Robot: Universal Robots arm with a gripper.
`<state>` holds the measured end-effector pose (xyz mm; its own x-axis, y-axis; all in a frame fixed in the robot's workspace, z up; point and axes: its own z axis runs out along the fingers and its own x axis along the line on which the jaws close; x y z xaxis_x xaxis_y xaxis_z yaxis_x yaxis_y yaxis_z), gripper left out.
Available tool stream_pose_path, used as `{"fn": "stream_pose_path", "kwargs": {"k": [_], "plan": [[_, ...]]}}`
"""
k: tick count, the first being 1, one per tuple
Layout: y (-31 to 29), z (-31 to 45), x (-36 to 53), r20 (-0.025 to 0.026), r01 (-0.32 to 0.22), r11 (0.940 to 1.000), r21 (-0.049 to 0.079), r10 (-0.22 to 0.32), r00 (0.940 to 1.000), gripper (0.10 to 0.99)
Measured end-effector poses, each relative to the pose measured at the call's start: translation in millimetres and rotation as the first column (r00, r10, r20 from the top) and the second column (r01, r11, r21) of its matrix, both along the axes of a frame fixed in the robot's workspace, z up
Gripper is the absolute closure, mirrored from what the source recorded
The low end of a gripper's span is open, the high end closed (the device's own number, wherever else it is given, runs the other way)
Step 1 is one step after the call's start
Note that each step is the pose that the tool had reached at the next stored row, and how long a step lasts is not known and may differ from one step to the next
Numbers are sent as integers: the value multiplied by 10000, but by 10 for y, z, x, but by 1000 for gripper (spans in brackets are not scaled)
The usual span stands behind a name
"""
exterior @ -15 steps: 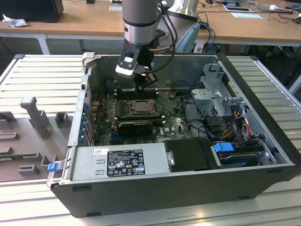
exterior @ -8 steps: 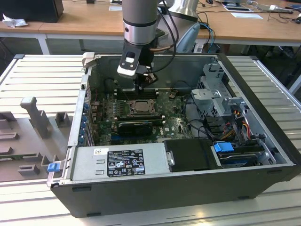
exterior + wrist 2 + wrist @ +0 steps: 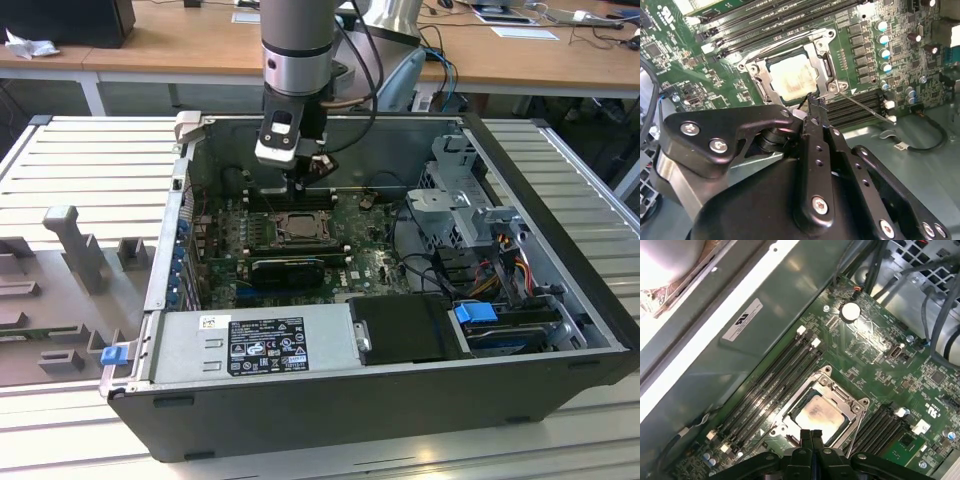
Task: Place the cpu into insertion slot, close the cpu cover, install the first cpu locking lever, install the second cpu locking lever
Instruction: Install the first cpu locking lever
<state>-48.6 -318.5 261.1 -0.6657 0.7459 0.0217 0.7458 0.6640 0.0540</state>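
over the cpu cover edge, claw pinched closed

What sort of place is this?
Likely a robotics lab or workshop: a robot arm reaches into an open computer case on a slatted metal table, with wooden desks behind.

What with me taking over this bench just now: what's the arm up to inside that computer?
A robot arm has reached into the open computer case, and its shut gripper hangs just above the socket on the green board. The chip already lies in the socket, and the metal cover is down around it. A thin lever rod sticks out beside the socket and looks not yet latched. The gripper seems to hold nothing.
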Motion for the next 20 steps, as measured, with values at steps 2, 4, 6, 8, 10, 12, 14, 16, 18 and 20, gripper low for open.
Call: {"fn": "stream_pose_path", "kwargs": {"k": [2,4,6,8,10,12,14,16,18,20], "plan": [[0,0,0,0,-526,9986,0,526,9986,980],[0,0,0,0,-1028,9947,0,1028,9947,980],[0,0,0,0,-1317,9913,0,1317,9913,980],[0,0,0,0,-1773,9841,-1,1773,9841,980],[0,1,0,-1,-2023,9793,-1,2023,9793,980],[0,0,0,-1,-2243,9745,-1,2243,9745,980],[0,0,0,0,-2514,9679,-1,2514,9679,980],[0,0,0,-1,-2766,9610,0,2766,9610,980],[0,0,0,0,-3004,9538,0,3004,9538,980],[0,0,0,0,-3247,9458,-1,3247,9458,980]]}}
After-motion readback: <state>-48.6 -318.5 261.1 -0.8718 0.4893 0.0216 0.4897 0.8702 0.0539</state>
